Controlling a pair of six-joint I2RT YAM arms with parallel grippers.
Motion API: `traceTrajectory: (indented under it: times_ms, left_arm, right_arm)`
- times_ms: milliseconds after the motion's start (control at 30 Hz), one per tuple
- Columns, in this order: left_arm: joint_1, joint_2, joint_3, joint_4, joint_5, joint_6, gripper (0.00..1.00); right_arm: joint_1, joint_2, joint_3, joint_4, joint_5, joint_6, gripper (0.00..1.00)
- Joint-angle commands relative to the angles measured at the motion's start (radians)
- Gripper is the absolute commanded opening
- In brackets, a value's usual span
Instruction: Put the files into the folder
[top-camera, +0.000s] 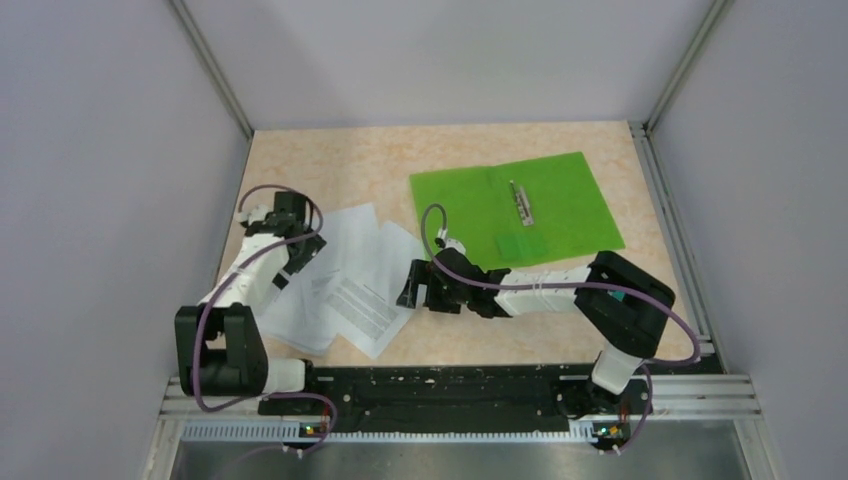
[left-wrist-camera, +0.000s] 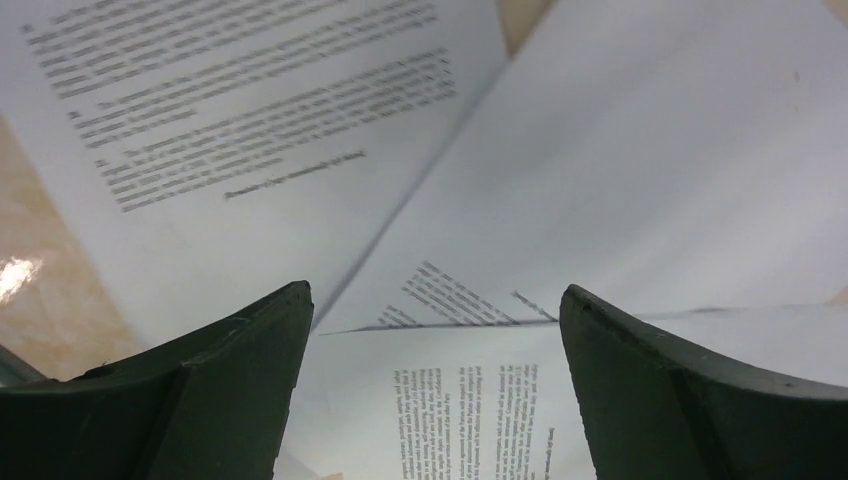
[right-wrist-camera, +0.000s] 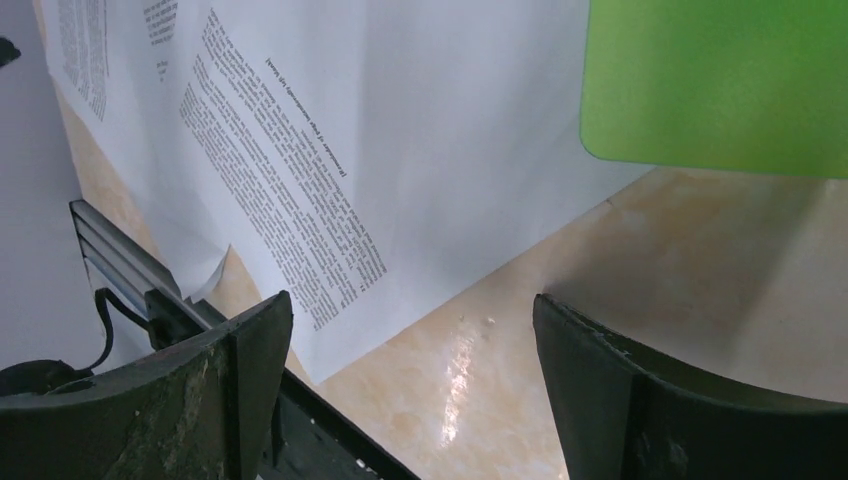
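Print on files (top-camera: 345, 290) unreadably small; folder (right-wrist-camera: 720, 80) cut off in right wrist view.

The files (top-camera: 345, 285) are matt white paper, the folder (top-camera: 565, 195) smooth green plastic with a metal clip (top-camera: 521, 203), the table (top-camera: 340, 165) glossy.

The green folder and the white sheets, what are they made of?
The green folder looks like thin plastic: smooth, evenly bright, and probably a little see-through, since a squarish patch seems to show through it. Its clip seems to be metal, grey and shiny. The white sheets look like plain matte paper: thin, printed with black text, and lying loosely over one another.
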Motion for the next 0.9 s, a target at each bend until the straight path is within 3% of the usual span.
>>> traceTrajectory:
  times_ms: [0, 100, 233, 533, 867]
  left_arm:
    - [0.142, -0.101, -0.102, 0.082, 0.031, -0.097, 0.98]
    - [0.219, -0.086, -0.15, 0.263, 0.182, -0.04, 0.98]
    - [0.271, 0.01, -0.122, 0.364, 0.283, 0.021, 0.98]
    - [0.315, 0.151, 0.014, 0.346, 0.355, 0.075, 0.98]
    - [0.315, 0.23, 0.055, 0.316, 0.415, 0.085, 0.98]
  right_arm:
    - [0.008, 0.081, 0.042, 0.019, 0.023, 0.06, 0.9]
    - [0.008, 0.128, 0.085, 0.011, 0.029, 0.061, 0.9]
    - [0.008, 0.187, 0.161, -0.012, 0.033, 0.047, 0.9]
    - [-0.004, 0.358, 0.453, -0.166, 0.134, -0.06, 0.9]
    - [-0.083, 0.548, 0.792, -0.345, 0.071, -0.315, 0.9]
